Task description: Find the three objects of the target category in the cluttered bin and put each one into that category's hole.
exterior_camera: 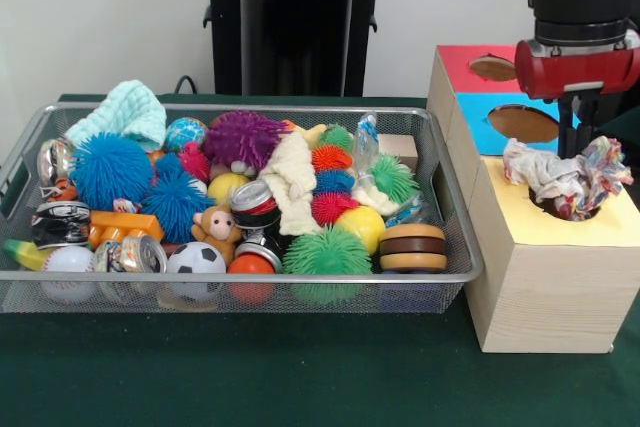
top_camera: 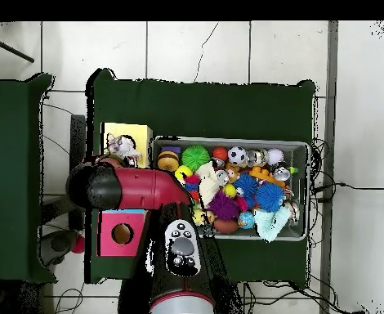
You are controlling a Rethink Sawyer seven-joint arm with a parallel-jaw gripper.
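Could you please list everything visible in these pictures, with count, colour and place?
Wire bin: one, silver, on the green table.
Rope toy: one, white and multicolour, in the yellow hole.
Wooden box: one, pale; red, blue, yellow tops; beside the bin.
Spiky balls: several; blue, purple, green, red; in the bin.
Soccer ball: one, black-white, bin front.
Knitted cloth: one, mint, bin's far corner.
Arm: one, red-black, above the box; claw state unclear.

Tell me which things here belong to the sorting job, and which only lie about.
Job: rope toy at the yellow hole, wire bin, gripper.
Lying about: soccer ball, blue spiky ball, toy monkey, knitted cloth.
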